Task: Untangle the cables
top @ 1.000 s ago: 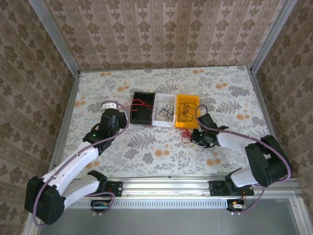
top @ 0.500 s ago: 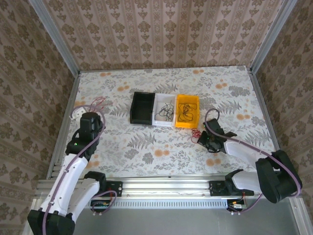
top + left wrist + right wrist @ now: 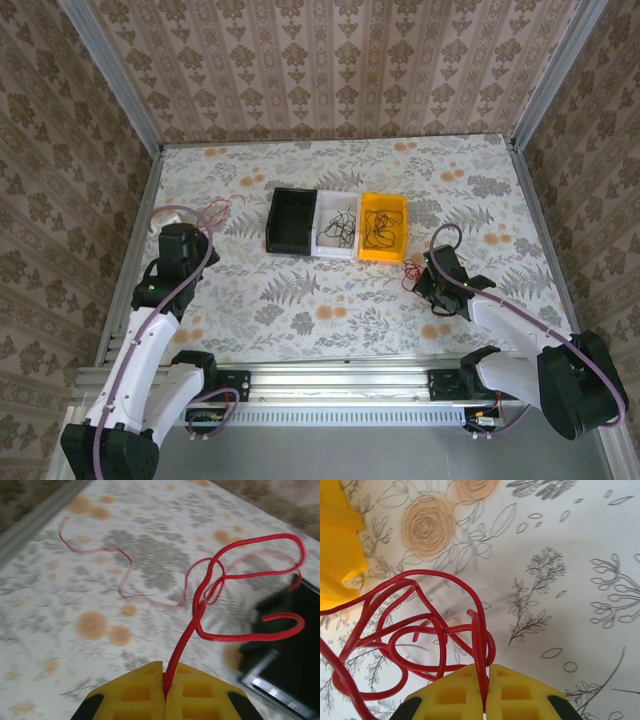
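Left side first. My left gripper point(image 3: 164, 692) is near the left edge of the tabletop point(image 3: 330, 310). Its yellow fingers are pressed together on a red cable point(image 3: 235, 575). The cable rises from the pinch and curls into a few loose loops that are lifted off the surface, with its shadow on the floral top below.

In the middle, toward the far edge, three bins stand in a row with sides touching: black bin point(image 3: 291, 225), white bin point(image 3: 336, 254), yellow bin point(image 3: 380, 257). Thin black cables point(image 3: 340, 228) lie in the white bin, and more lie in the yellow one.

On the right, my right gripper point(image 3: 484, 692) is low over the tabletop, just off the yellow bin's near right corner. Its fingers are clamped tight on a red tangle point(image 3: 420, 630). Its loops overlap and spread on the tabletop beside that bin corner. I can't tell how many wires are in it.
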Robot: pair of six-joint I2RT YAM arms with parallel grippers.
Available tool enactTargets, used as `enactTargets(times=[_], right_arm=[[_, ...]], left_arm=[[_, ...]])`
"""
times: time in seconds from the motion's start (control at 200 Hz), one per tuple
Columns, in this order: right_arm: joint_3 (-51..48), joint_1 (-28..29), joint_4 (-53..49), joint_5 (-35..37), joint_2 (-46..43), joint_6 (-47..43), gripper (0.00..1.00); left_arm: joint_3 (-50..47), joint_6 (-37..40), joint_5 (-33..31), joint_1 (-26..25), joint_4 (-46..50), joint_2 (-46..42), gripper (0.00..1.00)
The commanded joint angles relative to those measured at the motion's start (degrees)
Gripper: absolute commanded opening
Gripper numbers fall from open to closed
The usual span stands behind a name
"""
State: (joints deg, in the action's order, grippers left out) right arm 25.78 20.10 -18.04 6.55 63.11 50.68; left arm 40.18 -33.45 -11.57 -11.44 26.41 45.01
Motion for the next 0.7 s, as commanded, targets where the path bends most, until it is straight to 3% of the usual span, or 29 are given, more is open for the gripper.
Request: enactTargets(times=[0.0, 0.16, 0.25, 0.32, 0.455, 0.695], right_arm=[[2.4, 2.2, 2.8, -2.3, 0.9, -5.1, 0.08], [3.7, 7.9, 6.8, -4.4, 3.4, -9.6, 0.15], [4.3, 11.7, 9.0, -5.1, 3.9, -11.9, 0.44], [5.0, 14.1, 9.8, -4.5, 3.4, -13.5, 0.55], [7.2, 17.2, 11.9, -6.2, 1.4, -17.1, 0.61], [16.1, 23.3, 14.7, -13.6, 3.6, -23.7, 0.65]], left_arm=[[0.7, 5.8, 8.8, -2.4, -7.1, -2.2, 0.0], [-0.7, 8.8, 16.4, -5.3, -11.6, -5.5, 0.0], [-1.2, 9.3, 19.1, -6.3, -12.8, -7.1, 0.0], [-1.2, 9.5, 22.0, -6.7, -13.7, -7.6, 0.0], [-0.8, 10.3, 26.7, -8.1, -14.9, -7.3, 0.0], [0.5, 12.3, 29.5, -11.6, -14.7, -6.3, 0.0]])
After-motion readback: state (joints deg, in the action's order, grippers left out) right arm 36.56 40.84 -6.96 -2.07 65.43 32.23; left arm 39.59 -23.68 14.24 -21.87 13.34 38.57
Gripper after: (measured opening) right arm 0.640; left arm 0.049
